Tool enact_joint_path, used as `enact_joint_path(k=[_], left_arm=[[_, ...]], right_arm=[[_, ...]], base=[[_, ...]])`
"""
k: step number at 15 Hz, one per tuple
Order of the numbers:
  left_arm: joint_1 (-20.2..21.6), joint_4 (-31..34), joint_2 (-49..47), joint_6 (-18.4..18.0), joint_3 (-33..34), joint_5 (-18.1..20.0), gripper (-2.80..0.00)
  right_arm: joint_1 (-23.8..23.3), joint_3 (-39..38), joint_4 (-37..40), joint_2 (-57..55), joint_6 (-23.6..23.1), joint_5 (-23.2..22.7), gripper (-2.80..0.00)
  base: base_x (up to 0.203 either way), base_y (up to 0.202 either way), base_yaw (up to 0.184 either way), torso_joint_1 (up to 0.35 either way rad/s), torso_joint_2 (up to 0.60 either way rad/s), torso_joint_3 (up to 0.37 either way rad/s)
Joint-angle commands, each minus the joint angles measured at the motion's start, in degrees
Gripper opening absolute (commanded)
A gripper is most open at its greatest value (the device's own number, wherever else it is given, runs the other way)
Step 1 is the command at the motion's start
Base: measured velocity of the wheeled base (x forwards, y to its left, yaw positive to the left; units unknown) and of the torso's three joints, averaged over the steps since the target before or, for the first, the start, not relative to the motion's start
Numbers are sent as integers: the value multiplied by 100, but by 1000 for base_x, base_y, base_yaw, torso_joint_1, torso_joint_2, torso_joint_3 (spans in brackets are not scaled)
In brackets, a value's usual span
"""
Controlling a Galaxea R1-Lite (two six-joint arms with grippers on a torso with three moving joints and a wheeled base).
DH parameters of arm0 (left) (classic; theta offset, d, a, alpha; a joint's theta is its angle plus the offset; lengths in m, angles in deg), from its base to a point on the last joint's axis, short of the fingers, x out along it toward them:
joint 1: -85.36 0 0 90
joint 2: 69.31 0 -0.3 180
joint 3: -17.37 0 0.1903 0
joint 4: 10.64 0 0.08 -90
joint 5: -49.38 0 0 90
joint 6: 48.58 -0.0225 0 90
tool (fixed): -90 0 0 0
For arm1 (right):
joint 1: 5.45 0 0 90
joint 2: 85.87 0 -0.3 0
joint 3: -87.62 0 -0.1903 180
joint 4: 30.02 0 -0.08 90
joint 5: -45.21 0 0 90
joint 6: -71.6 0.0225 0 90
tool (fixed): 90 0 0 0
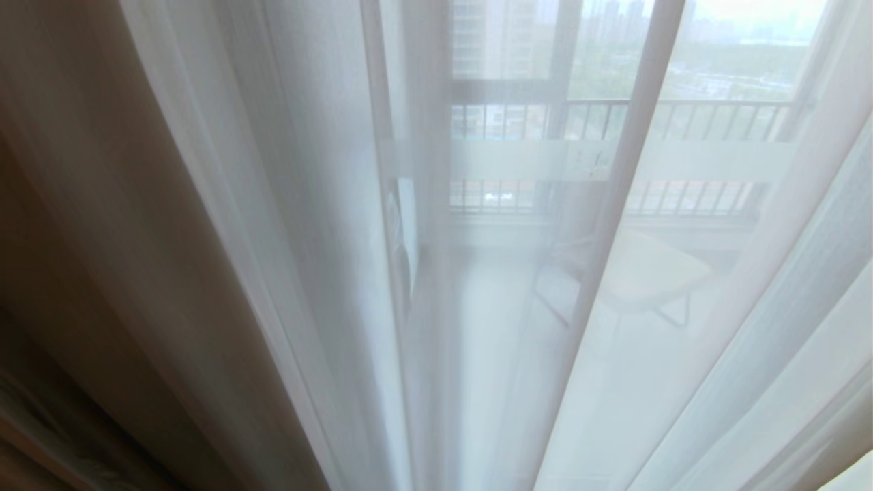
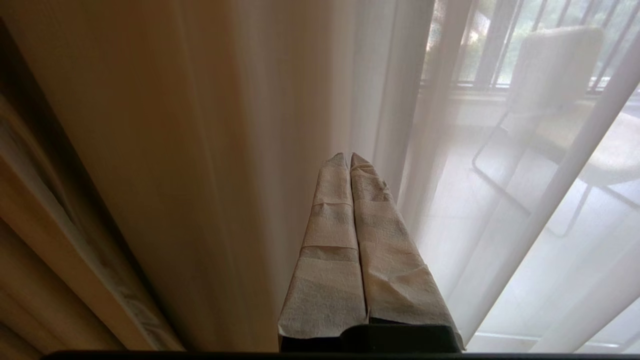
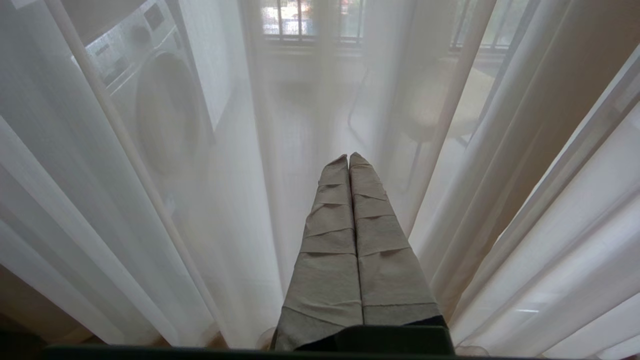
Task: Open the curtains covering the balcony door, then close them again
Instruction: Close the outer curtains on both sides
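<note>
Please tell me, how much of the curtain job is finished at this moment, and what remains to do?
Nothing looks done yet: the sheer curtains hang drawn across the balcony door, whose frosted band shows only through them. Nothing is in hand: the left gripper and right gripper are both shut, empty, pointing at the fabric. Left: pulling the curtains open, then closing them again, unless that cycle has already passed, which this moment cannot show.
</note>
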Motion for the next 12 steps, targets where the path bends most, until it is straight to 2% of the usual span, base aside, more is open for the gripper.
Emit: enact_joint_path(k=[1, 3, 4, 6, 10, 12], left_arm=[[2, 63, 2, 33, -254, -34, -280], [2, 354, -24, 93, -794, -152, -280], [2, 433, -59, 100, -1067, -350, -280], [2, 544, -451, 83, -1627, -977, -280], [2, 586, -1988, 69, -2962, -1973, -280], [8, 591, -2816, 65, -3655, -2623, -280]], right_arm=[[2, 0, -3, 0, -4, 0, -280], [2, 0, -2, 0, -4, 0, -280], [2, 0, -2, 0, -4, 0, -280], [2, 0, 6, 0, -4, 0, -280], [2, 0, 6, 0, -4, 0, -280], [2, 0, 5, 0, -4, 0, -280]], base=[[0, 0, 0, 0, 0, 0], [0, 0, 0, 0, 0, 0], [0, 0, 0, 0, 0, 0], [0, 0, 0, 0, 0, 0], [0, 0, 0, 0, 0, 0], [0, 0, 0, 0, 0, 0]])
